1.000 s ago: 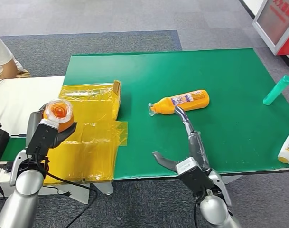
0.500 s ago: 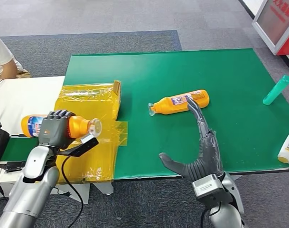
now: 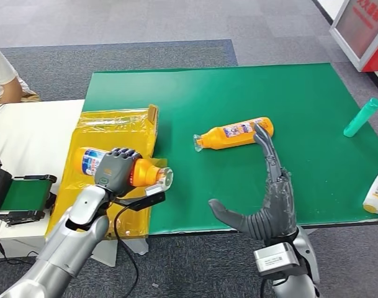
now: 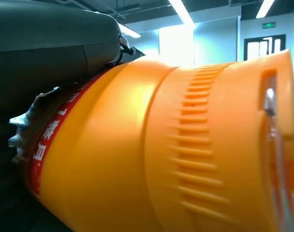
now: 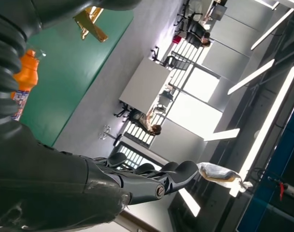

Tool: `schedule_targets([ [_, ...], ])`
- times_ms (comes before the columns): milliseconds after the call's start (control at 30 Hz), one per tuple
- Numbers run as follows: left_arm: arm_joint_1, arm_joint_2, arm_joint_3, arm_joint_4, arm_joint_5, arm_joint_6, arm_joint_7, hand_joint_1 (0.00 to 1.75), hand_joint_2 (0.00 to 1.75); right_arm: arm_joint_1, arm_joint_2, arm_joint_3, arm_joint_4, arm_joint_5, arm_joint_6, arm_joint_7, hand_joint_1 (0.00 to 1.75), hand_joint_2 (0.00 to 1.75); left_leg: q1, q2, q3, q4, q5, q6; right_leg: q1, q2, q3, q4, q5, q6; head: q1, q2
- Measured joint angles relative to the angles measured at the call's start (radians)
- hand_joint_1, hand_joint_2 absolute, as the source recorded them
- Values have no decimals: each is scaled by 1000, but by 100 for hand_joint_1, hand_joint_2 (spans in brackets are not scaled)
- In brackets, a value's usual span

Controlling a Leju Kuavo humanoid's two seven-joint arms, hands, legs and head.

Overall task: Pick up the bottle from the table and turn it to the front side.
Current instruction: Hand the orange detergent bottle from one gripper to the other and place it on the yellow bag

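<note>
Lying sideways: 2 orange bottles, 1 in left hand (image 3: 115, 171), 1 (image 3: 236, 133) on green mat (image 3: 271, 87).

We are in an office-like lab hall. We see grey carpet tiles (image 3: 144, 25), ceiling strip lights (image 4: 181, 10), desks with chairs (image 5: 145, 87) and a green-covered table (image 3: 271, 93).

Both arms are brushed silver tubes with rounded joints. The left hand (image 3: 115, 172) has a grey shell back and darker fingers, and a black cable loops down from behind it. The right hand (image 3: 270, 205) is dark grey with long segmented fingers; just behind it sits a grey wrist block with a white label.
</note>
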Motion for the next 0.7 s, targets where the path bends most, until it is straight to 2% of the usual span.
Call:
schedule_targets([
  [33,0,-2,-4,3,0,0,2,3,175,1,0,0,0,-1,-1,0,0,175,0,0,0,0,0,0,0,0,0,0,0,0,0,0],
  [67,0,-3,-6,7,0,0,3,0,175,1,0,0,0,-1,-1,0,0,175,0,0,0,0,0,0,0,0,0,0,0,0,0,0],
  [700,1,-17,-24,34,17,-14,24,0,175,46,0,-21,-19,-7,4,-3,0,175,0,0,0,0,0,0,0,0,0,0,0,0,0,0],
])
